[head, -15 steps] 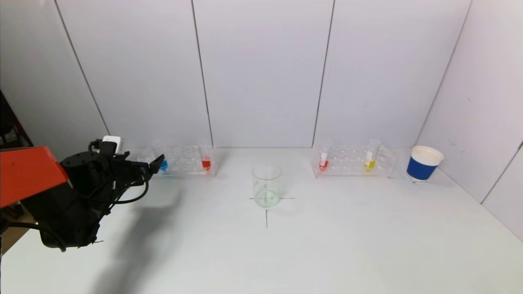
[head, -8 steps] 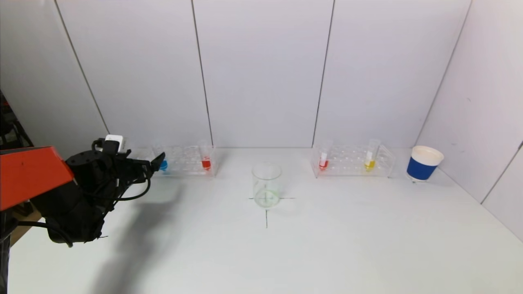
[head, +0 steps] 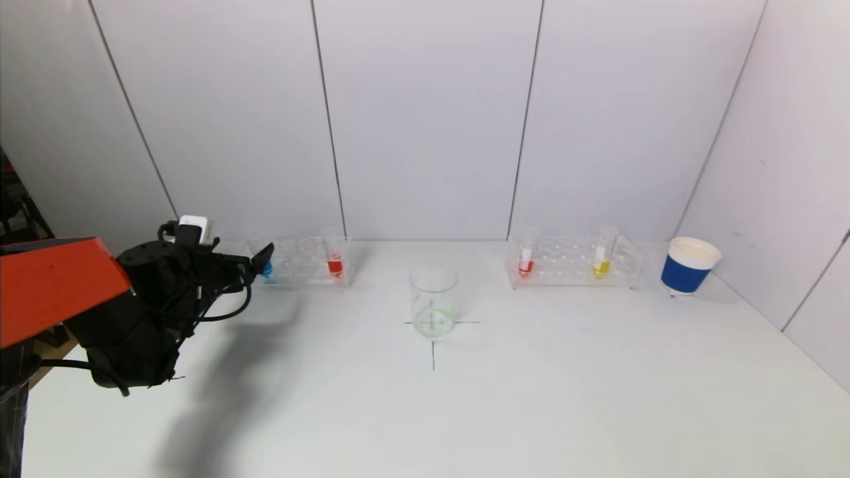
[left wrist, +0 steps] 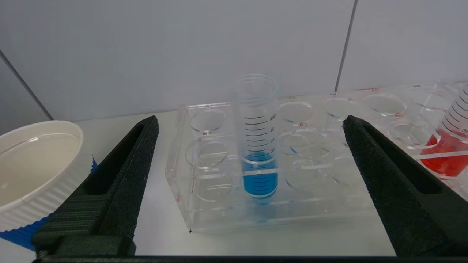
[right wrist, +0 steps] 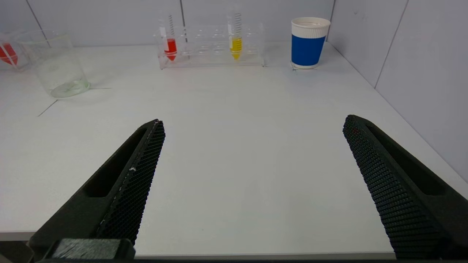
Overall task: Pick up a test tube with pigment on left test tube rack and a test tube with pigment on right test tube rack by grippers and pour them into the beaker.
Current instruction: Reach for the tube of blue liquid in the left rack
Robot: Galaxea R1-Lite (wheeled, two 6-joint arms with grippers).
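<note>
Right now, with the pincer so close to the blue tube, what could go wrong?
1. The left pincer is open with the blue tube just ahead of its fingertips but untouched; closing off-centre might tilt it in the left rack.
2. The white cup sits right beside one finger, which might bump it.
3. A finger might knock the nearby red tube.
The right pincer waits open, far back.

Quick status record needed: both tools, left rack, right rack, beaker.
left tool: open, in front of the blue tube, not touching it
right tool: open, parked over the table's near edge
left rack: blue and red tube seated
right rack: red and yellow tubes seated
beaker: upright between the racks
</note>
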